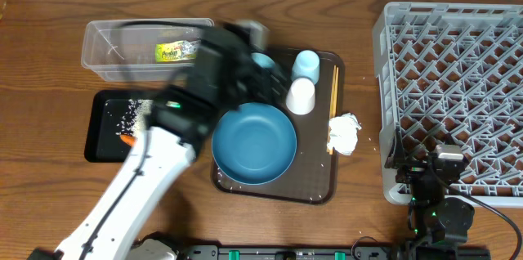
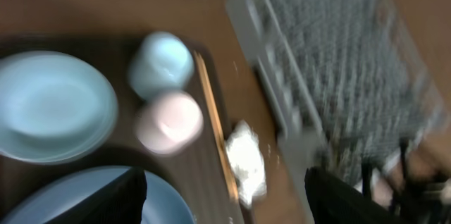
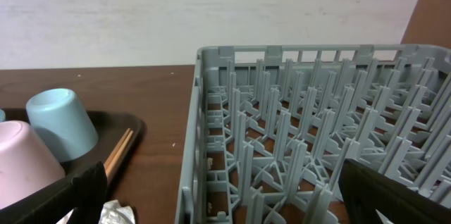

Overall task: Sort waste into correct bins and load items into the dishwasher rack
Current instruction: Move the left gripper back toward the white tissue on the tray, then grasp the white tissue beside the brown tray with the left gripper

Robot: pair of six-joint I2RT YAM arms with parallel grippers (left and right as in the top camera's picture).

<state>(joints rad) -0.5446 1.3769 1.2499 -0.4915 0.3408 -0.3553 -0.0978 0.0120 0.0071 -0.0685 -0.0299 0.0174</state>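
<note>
Now | L gripper (image 2: 225, 175) jaws wide | tissue (image 2: 245, 157) just ahead, btwn them

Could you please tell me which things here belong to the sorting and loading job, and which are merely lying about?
Job: wrapper, clear tub, carrot, rice, black tray, tissue, blue plate, bowl, blue cup, pink cup, chopsticks, rack.
Lying about: brown serving tray, wooden table.
</note>
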